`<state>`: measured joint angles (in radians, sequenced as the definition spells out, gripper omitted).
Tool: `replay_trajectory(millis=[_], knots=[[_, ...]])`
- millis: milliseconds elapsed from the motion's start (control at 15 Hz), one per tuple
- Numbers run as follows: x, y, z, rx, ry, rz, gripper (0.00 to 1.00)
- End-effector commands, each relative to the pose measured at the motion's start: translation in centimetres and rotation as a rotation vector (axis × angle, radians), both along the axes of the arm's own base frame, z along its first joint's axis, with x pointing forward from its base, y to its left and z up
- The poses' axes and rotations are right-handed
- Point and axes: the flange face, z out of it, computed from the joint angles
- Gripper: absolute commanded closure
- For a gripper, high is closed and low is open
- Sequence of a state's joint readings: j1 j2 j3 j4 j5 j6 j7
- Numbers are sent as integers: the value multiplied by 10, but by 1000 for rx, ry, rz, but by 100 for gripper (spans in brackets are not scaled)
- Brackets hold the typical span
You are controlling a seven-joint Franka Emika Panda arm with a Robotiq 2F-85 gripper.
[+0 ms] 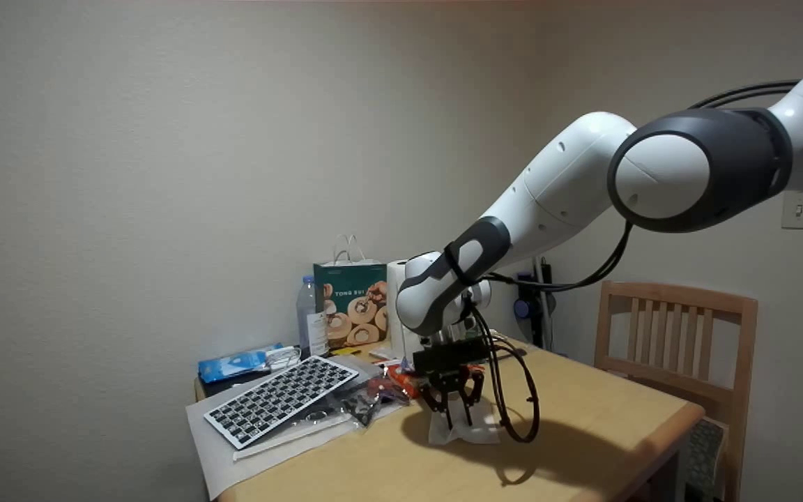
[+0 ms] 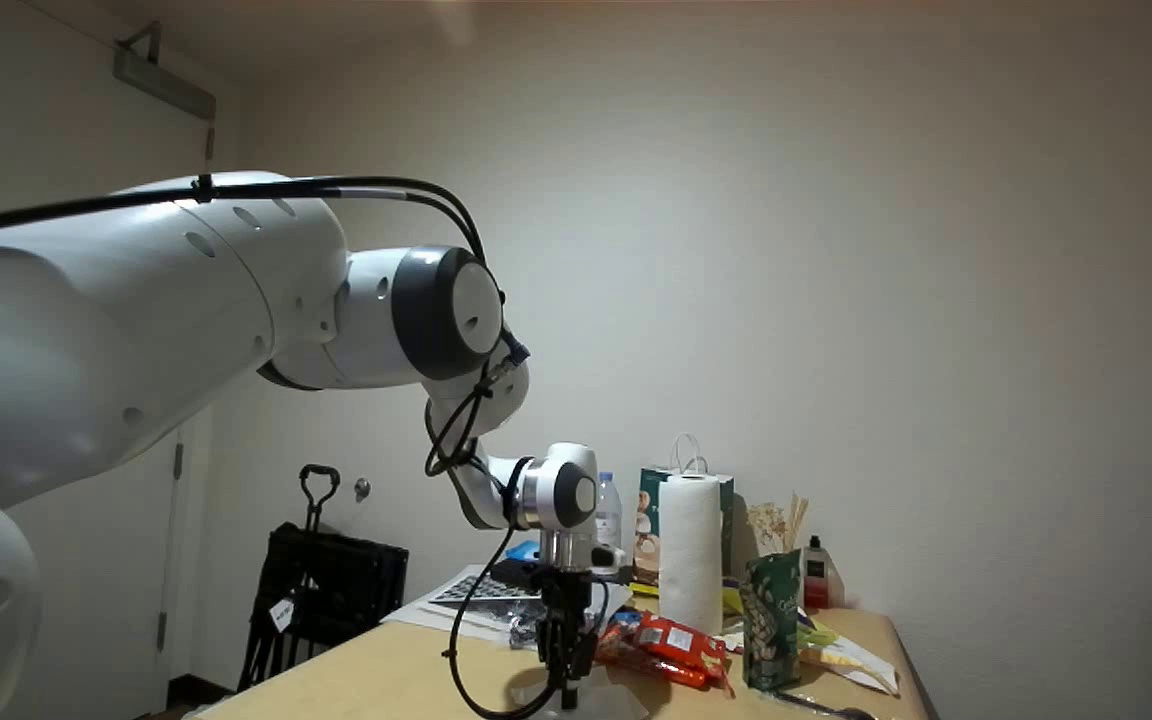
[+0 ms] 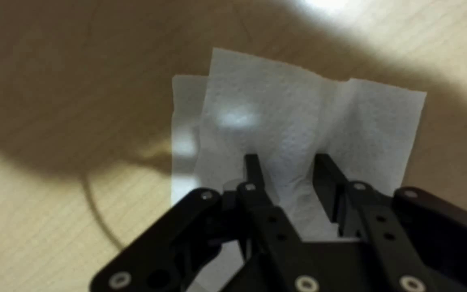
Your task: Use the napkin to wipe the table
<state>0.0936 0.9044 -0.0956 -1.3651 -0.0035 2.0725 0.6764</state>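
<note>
A black two-fingered gripper (image 3: pixel 286 164), jaws partly apart, points down at a squarish white paper napkin (image 3: pixel 286 117) on the rectangular tan wooden table (image 1: pixel 576 394); closing low, I judge, should gather both layers.

Wd chair (image 1: pixel 677 381) stands nr wall (image 1: pixel 785 314) w/ switch (image 1: pixel 799 210).

in the wrist view, the black two-fingered claw (image 3: pixel 286 158) hides the lower part of the thin white paper napkin (image 3: pixel 266 105), and blur leaves fingertip contact unclear. in an exterior view, the bottom edge cuts off the light tan wooden counter (image 1: pixel 346 460); the white-and-grey jointed arm (image 1: pixel 576 178) partly hides the tall white paper-towel roll (image 1: pixel 403 341).
</note>
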Motion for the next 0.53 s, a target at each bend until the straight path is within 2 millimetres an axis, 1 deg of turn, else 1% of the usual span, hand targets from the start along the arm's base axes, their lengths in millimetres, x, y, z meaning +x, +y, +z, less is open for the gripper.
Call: replay_trajectory(millis=[0, 67, 133, 200, 267, 333, 467], knots=[[1, 0, 0, 0, 1, 0, 60], [1, 0, 0, 0, 1, 0, 35], [1, 1, 0, 9, 3, 9, 34], [1, 2, -3, 15, 8, 8, 80], [1, 3, -7, 17, 10, 4, 75], [1, 3, -11, 23, 21, 6, 75], [2, 4, -15, 41, 27, 10, 88]])
